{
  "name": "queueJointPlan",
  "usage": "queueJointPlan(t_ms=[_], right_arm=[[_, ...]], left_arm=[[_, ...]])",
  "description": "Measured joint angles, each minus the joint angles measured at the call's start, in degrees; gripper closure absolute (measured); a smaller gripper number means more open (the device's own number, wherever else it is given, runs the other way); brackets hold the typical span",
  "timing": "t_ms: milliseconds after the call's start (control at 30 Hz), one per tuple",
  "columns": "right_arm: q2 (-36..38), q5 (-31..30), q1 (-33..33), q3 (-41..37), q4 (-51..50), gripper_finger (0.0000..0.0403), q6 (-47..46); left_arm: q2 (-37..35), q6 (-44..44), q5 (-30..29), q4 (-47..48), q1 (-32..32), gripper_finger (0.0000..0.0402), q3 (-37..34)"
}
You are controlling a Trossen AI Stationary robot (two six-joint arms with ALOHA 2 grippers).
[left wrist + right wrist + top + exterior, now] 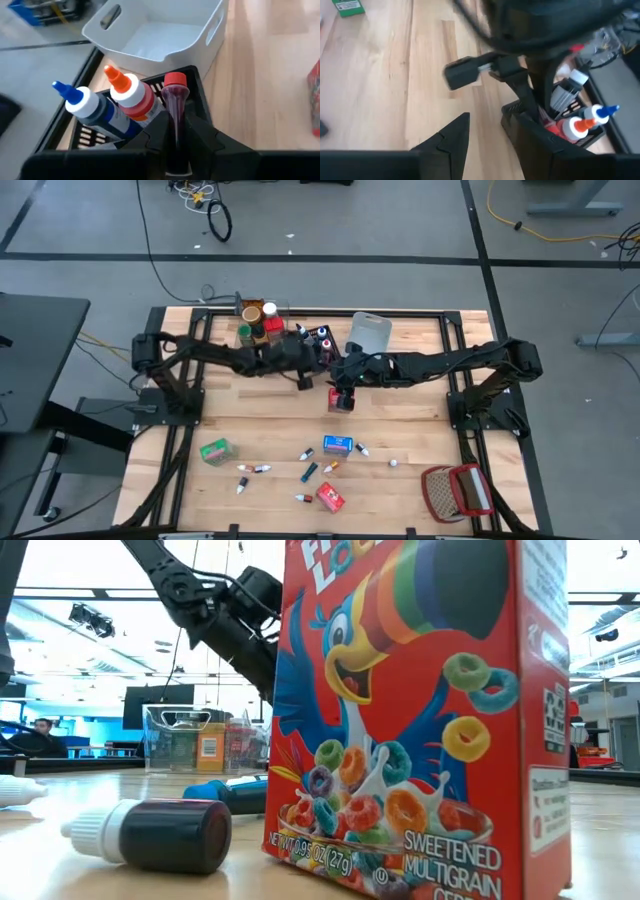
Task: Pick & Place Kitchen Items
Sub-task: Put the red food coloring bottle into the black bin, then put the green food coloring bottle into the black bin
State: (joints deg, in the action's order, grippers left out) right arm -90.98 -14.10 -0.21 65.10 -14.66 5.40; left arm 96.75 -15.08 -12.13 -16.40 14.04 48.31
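My left gripper (175,131) (316,358) is shut on a small food-colouring tube (174,100) with a red cap and dark red liquid. It hangs over the black bin (197,107) (318,338) at the table's far middle. Three tubes stand in that bin, one blue-tipped (82,102), one orange-tipped (131,95) and one black-tipped. My right gripper (485,120) (342,374) hovers open just right of the bin, with only bare wood between its fingers. A small red box (341,398) sits just on its near side. My left gripper pinches the tube's dark red body (174,112) between its two fingers. The tube lies along the fingers, and its red cap (175,80) sticks out past the fingertips. The fingers slant down toward the table's right side. The tube is clear of the table, above the black bin.
A grey-blue bin (368,332) stands right of the black bin, and a clear bin (258,320) with jars stands left of it. Boxes and tubes lie scattered near the front: a green box (214,450), a blue box (337,444), a cereal box (420,710). A wire basket (457,490) sits front right.
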Motion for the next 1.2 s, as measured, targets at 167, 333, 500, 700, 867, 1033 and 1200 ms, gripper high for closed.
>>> queueJointPlan(t_ms=[167,333,500,700,867,1033,1200], right_arm=[[0.0,0.0,-0.1,0.0,2.5,0.0248,2.5],[0.0,0.0,-0.1,0.0,6.4,0.0248,5.1],[0.0,0.0,-0.1,0.0,7.8,0.0248,7.8],[0.0,0.0,-0.1,0.0,9.5,0.0248,9.1],[0.0,0.0,-0.1,0.0,12.0,0.0248,11.1],[0.0,0.0,-0.1,0.0,15.1,0.0248,15.2],[0.0,0.0,-0.1,0.0,16.2,0.0248,17.8]], left_arm=[[0.0,-6.0,10.0,-1.2,4.7,0.0343,0.0],[0.0,-9.6,16.0,-1.1,7.3,0.0342,0.0],[0.0,-12.5,16.8,-1.0,7.5,0.0313,0.0],[0.0,-9.3,14.4,-0.8,7.5,0.0245,0.0],[0.0,-6.8,11.0,-0.9,7.4,0.0216,0.0],[-1.3,-4.5,10.6,-1.2,6.4,0.0219,-0.1],[-5.7,-4.8,10.6,0.9,4.8,0.0232,-0.1]])
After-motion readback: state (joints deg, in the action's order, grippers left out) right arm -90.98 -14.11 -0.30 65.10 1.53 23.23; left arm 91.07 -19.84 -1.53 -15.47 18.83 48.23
